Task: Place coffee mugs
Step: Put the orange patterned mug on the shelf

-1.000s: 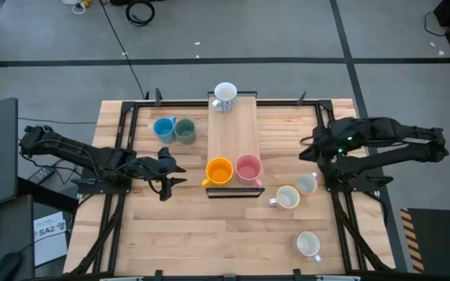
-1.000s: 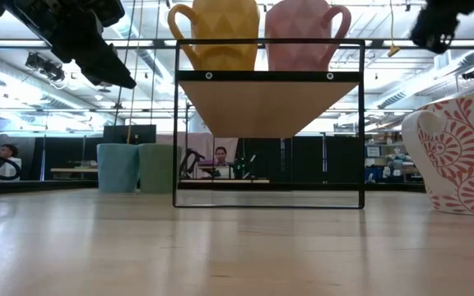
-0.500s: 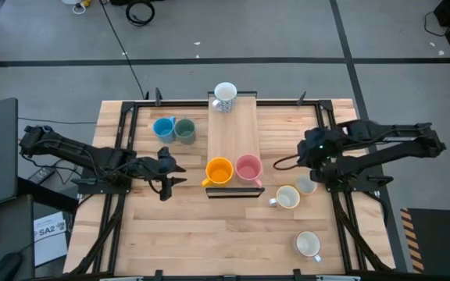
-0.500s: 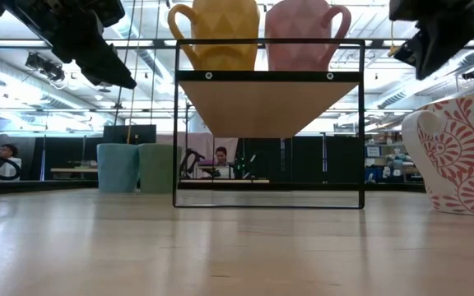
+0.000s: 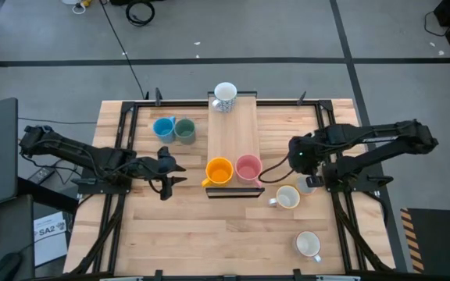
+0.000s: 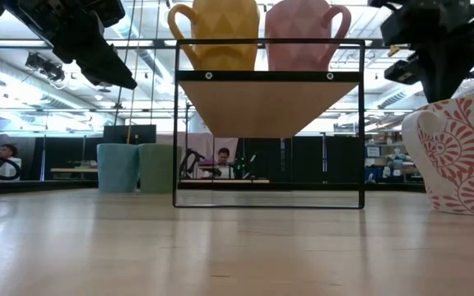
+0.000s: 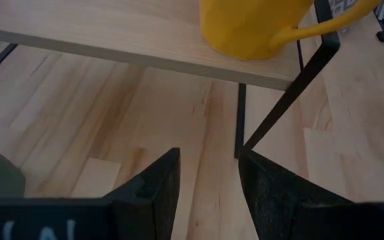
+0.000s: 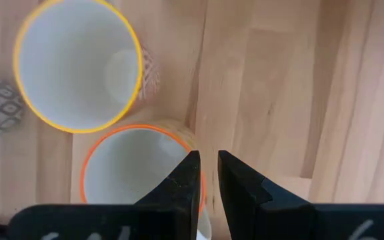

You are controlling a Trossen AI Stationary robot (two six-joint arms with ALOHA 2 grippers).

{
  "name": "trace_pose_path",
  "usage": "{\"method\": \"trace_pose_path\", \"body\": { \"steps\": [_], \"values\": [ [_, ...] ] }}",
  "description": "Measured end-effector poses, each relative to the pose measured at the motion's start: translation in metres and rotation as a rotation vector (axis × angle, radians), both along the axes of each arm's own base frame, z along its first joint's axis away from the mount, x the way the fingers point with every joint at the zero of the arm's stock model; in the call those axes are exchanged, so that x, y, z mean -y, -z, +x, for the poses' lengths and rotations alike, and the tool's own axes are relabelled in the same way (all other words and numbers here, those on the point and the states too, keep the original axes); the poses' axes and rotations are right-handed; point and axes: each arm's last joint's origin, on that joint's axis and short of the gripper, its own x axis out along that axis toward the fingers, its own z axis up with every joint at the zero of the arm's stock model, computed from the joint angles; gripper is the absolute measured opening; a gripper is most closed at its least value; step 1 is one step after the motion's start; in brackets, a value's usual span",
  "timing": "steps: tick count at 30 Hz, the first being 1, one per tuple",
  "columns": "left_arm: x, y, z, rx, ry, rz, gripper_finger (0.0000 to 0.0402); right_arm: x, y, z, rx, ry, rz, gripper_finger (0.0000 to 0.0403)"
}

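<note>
Only "SA2" on floor paper (image 5: pixel 46 230).

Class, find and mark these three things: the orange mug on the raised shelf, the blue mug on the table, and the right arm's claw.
orange mug (image 5: pixel 219 171): high view, on its open inside.
blue mug (image 5: pixel 163 128): high view, on its open inside.
right claw (image 8: pixel 207 180): right wrist view, midway between its two dark fingertips.

An orange mug (image 5: pixel 219 171) and pink mug (image 5: pixel 248 167) sit on the raised shelf (image 5: pixel 233 129); the right gripper (image 5: pixel 301 155) hovers beside it, seemingly above two pale mugs (image 5: pixel 287 197).
</note>
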Motion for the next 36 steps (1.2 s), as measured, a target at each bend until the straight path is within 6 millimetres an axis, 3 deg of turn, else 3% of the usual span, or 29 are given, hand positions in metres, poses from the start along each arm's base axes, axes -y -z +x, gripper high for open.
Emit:
{"method": "trace_pose_path", "body": {
  "steps": [11,23,36],
  "values": [
    [0.000,0.000,0.000,-0.001,0.000,0.000,0.0160,0.002,0.014,0.012,-0.095,0.072,-0.060,0.0065],
    [0.000,0.000,0.000,0.001,-0.011,-0.017,0.0160,0.002,0.023,0.017,-0.181,0.060,-0.071,0.0129],
    [-0.007,0.000,0.001,0.001,-0.046,-0.015,0.0160,0.002,0.022,0.016,-0.178,0.014,-0.060,0.0131]
  ]
}}
